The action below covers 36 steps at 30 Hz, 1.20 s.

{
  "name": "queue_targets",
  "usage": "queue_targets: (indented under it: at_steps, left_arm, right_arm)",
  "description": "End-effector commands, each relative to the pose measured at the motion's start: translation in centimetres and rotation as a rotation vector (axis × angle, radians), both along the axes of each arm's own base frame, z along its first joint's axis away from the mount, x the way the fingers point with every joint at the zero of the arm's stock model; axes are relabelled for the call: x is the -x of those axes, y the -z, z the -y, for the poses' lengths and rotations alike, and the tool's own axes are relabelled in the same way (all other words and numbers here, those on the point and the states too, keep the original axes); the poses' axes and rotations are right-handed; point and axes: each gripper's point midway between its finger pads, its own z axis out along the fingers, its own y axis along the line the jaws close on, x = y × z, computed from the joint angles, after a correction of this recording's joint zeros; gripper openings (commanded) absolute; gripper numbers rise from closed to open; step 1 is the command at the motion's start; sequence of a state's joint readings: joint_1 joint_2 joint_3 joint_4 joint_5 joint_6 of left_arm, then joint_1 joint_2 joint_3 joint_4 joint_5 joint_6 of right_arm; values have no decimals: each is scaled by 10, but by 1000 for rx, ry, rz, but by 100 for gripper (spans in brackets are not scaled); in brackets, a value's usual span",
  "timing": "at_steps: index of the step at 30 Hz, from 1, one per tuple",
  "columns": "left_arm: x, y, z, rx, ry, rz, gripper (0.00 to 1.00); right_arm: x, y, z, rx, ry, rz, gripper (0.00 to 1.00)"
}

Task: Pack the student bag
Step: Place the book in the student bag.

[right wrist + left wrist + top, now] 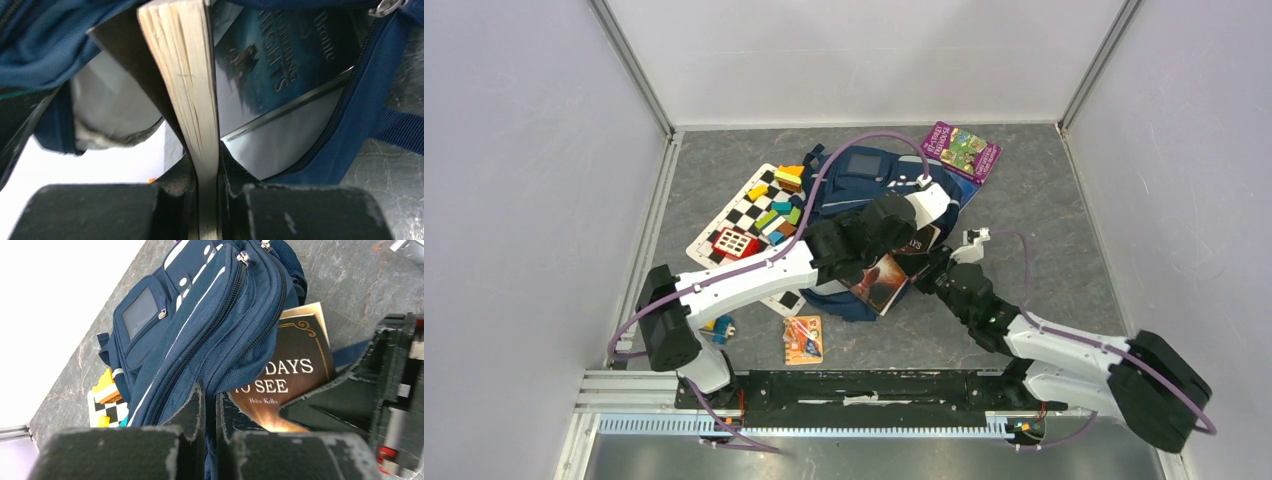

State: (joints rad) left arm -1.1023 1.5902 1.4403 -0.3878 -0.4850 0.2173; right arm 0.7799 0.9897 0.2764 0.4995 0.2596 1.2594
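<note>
Table [1044, 250]: the grey stone-look top is being used as the work surface. The student bag [854, 180] is being rested at table centre with its front pockets up. It is being flanked by a checkerboard mat [706, 238] on its left and a purple book [962, 150] at its far-right corner.

The left arm [744, 275] is being stretched across the bag. The left gripper [210, 410] is being clamped on navy fabric at the edge of the student bag's zip opening, jaws nearly together with cloth pinched between them. The right gripper [205, 162] is being clenched on a book [886, 278], one finger on each cover, page edges showing between them.

That book has a dark cover with gold lettering "DAYS / TO SEE". It is being tucked partway into the bag's zip opening, with the rest being left outside. A second book [270, 65] with a blue-grey cover is being seen inside the bag, behind the held one.

The mat is being loaded with coloured blocks [774, 215]. An orange card [803, 339] is being left flat on the table, near the bag's near edge but apart from it. A small blue toy [720, 327] is being partly hidden just beside the left arm.
</note>
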Motion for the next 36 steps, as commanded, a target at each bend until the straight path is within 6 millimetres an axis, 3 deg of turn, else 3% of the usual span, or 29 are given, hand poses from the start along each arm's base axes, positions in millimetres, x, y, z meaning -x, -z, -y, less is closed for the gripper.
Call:
queue_targets:
  at_steps: [1, 7, 14, 25, 30, 33, 36]
  left_arm:
    - [2, -62, 6, 213, -9, 86, 2]
    - [-11, -74, -12, 238, -42, 111, 2]
    - [-21, -84, -25, 304, -48, 93, 2]
    - [-11, -95, -18, 385, 28, 57, 2]
    - [-9, -94, -15, 402, 36, 39, 2]
    - [-8, -92, -13, 411, 43, 23, 2]
    - [-10, -91, -13, 408, 39, 21, 2]
  right_arm:
    - [-53, -69, 20, -169, 312, 179, 0]
    - [-63, -68, 10, -218, 307, 156, 0]
    - [-71, -49, 20, -243, 387, 102, 0]
    - [-89, -19, 35, -124, 527, 52, 1]
    - [-110, -30, 15, 41, 483, 121, 12]
    - [-125, -21, -2, 197, 433, 113, 20]
    - [-127, -9, -11, 251, 386, 103, 33]
